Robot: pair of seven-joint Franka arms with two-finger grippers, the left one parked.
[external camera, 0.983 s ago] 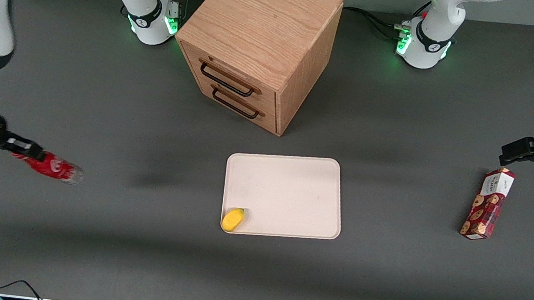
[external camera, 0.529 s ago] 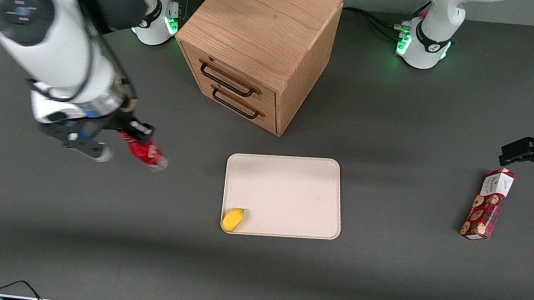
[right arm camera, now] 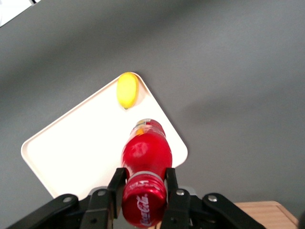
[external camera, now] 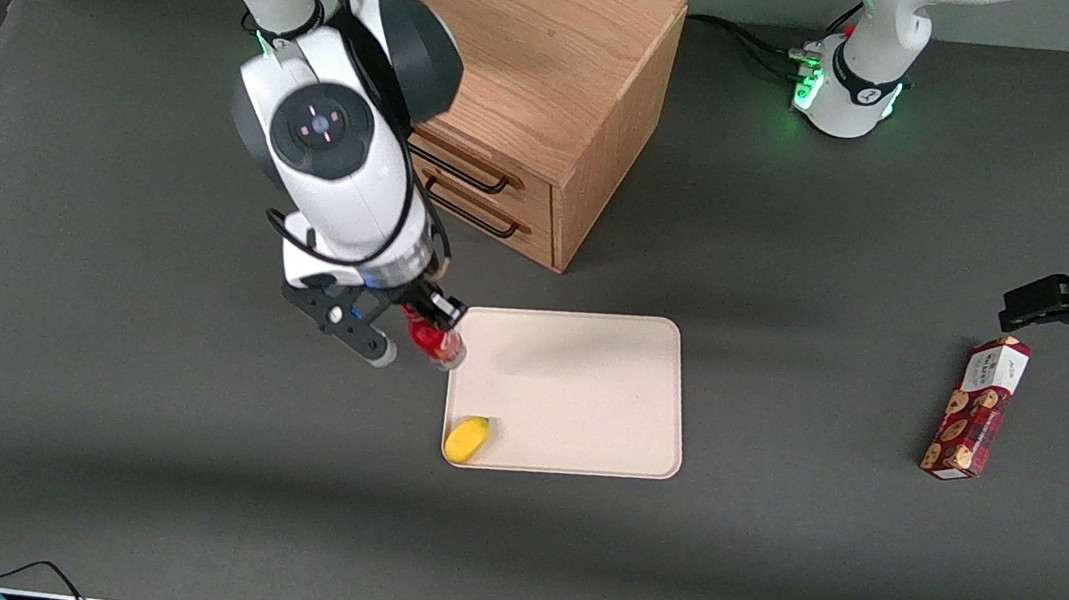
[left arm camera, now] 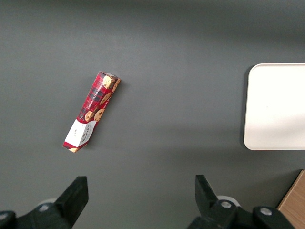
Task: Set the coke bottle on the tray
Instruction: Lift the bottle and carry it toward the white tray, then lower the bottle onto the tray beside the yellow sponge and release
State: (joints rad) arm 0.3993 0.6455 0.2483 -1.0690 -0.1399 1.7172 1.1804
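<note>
I'm mid-carry — gripper (external camera: 428, 325) clamped on the bottle (right arm camera: 146, 164) above the tray (external camera: 585, 386) edge — next, move inward and lower.

desk (external camera: 124, 455): dark grey, matte
tray (external camera: 585, 386): cream, nearer the camera than the cabinet
cabinet (external camera: 538, 89): wooden, two drawers
cookie box (external camera: 975, 408): toward the parked arm's end

Front view: gripper (external camera: 424, 320) mostly hidden under the arm's wrist — fingers (external camera: 438, 307) clamp the coke bottle (external camera: 437, 341), only its lower end shows past them. Right wrist view: cap end cut off between the fingers (right arm camera: 117, 180); tray (right arm camera: 71, 143) partly covered by the bottle — label script readable.
</note>
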